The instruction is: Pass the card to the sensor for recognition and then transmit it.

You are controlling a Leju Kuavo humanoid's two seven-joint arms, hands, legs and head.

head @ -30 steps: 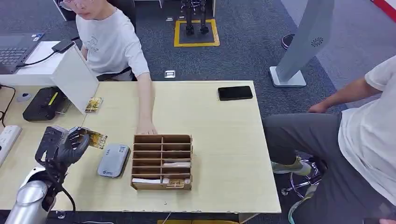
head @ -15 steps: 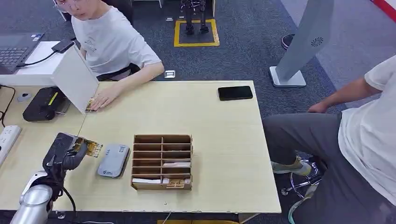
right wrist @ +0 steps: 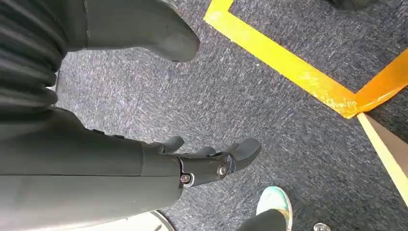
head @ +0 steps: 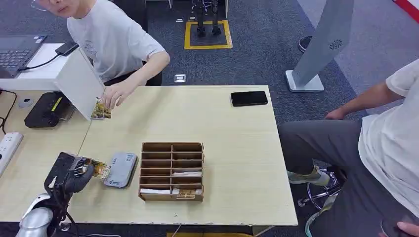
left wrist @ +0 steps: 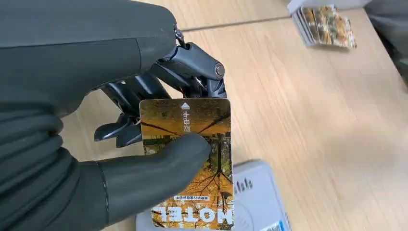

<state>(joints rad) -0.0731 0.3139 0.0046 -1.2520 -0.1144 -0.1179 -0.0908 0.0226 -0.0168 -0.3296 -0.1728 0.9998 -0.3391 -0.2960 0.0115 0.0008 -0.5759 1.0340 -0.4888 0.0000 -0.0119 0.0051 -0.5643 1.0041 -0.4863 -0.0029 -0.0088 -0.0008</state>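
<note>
Left hand (head: 69, 173) pinches the card (left wrist: 192, 161) between thumb and fingers (left wrist: 144, 89), long axis pointing at the sensor (head: 120, 169) (one end over its edge). Right hand (right wrist: 144, 159) hangs, fingers spread.

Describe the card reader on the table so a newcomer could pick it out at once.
Start at the light wooden table and find the brown compartment organiser near its front edge. Directly to the organiser's left lies the card reader, a flat grey pad with rounded corners. It is the one grey slab there, and the left hand holds a yellow hotel card at its edge.
</note>
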